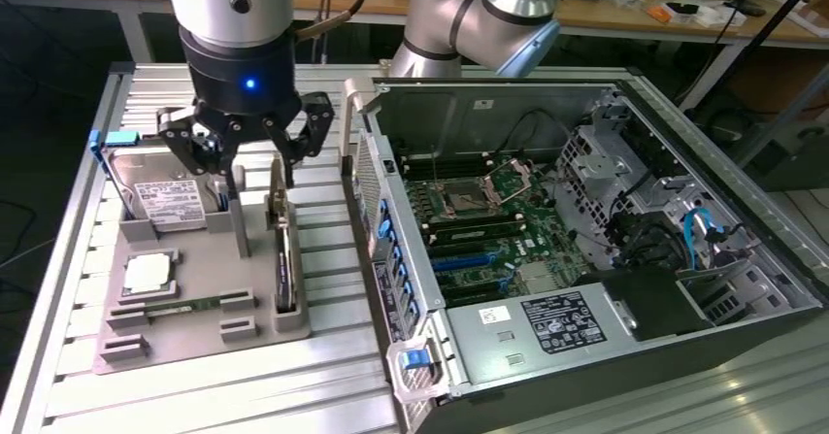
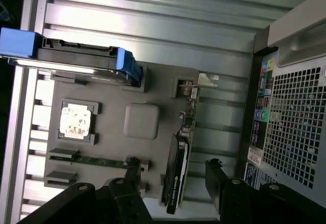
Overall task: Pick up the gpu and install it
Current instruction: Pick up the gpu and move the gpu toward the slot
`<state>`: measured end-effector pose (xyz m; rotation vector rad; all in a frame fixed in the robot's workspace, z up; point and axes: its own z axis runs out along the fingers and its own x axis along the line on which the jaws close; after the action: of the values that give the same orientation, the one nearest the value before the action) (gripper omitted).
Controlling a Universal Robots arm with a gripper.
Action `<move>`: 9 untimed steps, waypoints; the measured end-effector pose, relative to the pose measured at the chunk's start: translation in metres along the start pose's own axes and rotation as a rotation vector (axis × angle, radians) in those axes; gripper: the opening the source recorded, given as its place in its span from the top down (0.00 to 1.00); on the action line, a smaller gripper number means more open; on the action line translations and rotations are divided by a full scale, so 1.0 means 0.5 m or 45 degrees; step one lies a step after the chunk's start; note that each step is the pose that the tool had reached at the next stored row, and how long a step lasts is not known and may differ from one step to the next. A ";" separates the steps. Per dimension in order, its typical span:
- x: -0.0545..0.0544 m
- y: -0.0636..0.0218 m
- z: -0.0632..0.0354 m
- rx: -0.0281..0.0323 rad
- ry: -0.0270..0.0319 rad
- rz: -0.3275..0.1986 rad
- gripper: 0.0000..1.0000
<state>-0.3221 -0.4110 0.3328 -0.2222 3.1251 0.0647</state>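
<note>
The gpu [image 1: 282,259] stands on its long edge in a slot along the side of the grey holder [image 1: 194,342] nearest the computer case [image 1: 545,259]. It is a thin dark card with a silver bracket at its far end. My gripper [image 1: 252,174] hangs open just above the card's far end. In the wrist view the gpu [image 2: 181,168] runs between my two black fingers [image 2: 216,183], with a gap on each side, inside the open gripper [image 2: 175,183]. Nothing is held.
On the holder [image 2: 142,89] also sit a hard drive [image 1: 162,199] with blue frame, a processor [image 1: 149,274] and a narrow memory stick [image 1: 182,306]. The open case's motherboard [image 1: 473,230] faces up. The case's perforated back wall [image 2: 295,127] stands close beside the gpu.
</note>
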 end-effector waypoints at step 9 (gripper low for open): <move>0.000 -0.008 0.033 0.0001 0.0001 -0.004 0.52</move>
<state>-0.3213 -0.4144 0.3161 -0.2272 3.1248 0.0646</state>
